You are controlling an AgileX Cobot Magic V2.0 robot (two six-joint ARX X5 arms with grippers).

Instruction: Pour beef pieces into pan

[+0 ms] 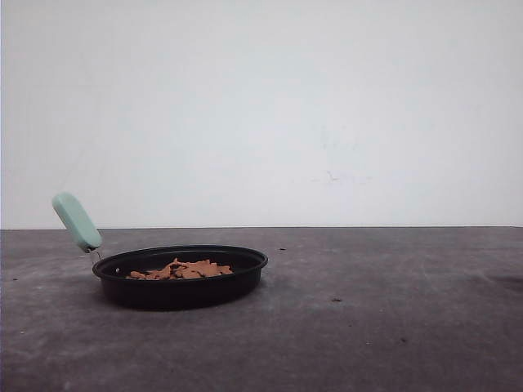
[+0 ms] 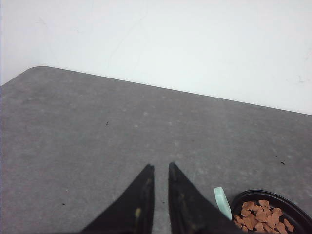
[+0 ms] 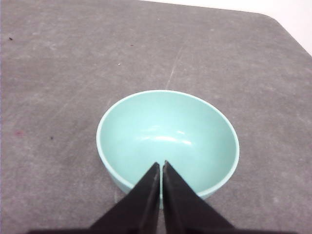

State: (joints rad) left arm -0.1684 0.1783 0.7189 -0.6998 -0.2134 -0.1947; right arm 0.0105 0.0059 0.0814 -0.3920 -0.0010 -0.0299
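Black and shallow, the pan [image 1: 181, 278] sits on the grey speckled counter [image 1: 368, 327], left of centre in the front view, with its pale mint-green handle [image 1: 77, 221] rising at a slant off its left side toward the white wall [image 1: 286, 106]. Inside it the beef pieces [image 1: 181, 269] lie in a low reddish-brown heap spread over the floor of the pan, below the rolled rim. In the left wrist view the left hand [image 2: 161, 168] hangs over bare counter with its two dark fingers nearly pressed together, a thin sliver of grey showing between the tips and nothing pinched there; the pan [image 2: 292, 204] and its beef pieces [image 2: 261, 214] lie off to one side of that hand, near it but apart, with the tip of the handle [image 2: 222, 201] just beside the nearer finger. In the right wrist view the right hand [image 3: 161, 165] is pressed together, fingertips meeting over the near rim of a teal-green bowl [image 3: 168, 139] that stands upright on the counter, its glossy inside bare. Whether those tips touch the bowl's rim or merely hover above it is hard to tell from this angle; they appear to grip nothing. A few dark specks dot the counter around both vessels.
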